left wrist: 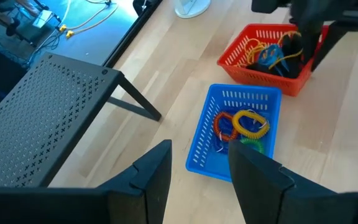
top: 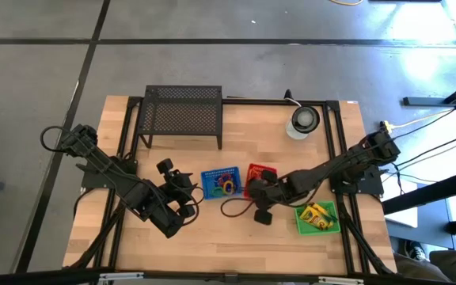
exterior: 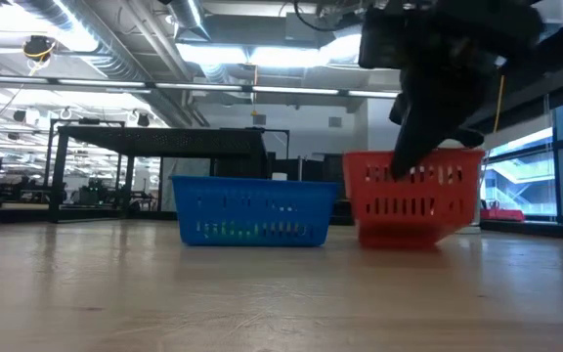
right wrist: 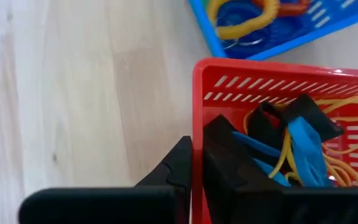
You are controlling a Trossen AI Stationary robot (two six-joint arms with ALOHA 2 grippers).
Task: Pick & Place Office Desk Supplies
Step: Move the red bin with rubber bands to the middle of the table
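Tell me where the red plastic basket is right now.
In the high view, the red plastic basket sits mid-table, just right of the blue plastic basket, with the right gripper pinching its wall.

A black wire-mesh rack (top: 182,115) and round white-and-dark disc (top: 302,121) occupy the table's (top: 228,245) far edge.

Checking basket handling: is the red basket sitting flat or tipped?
Tipped. In the low view the red basket has one bottom edge lifted off the table, with the right gripper shut on its rim.
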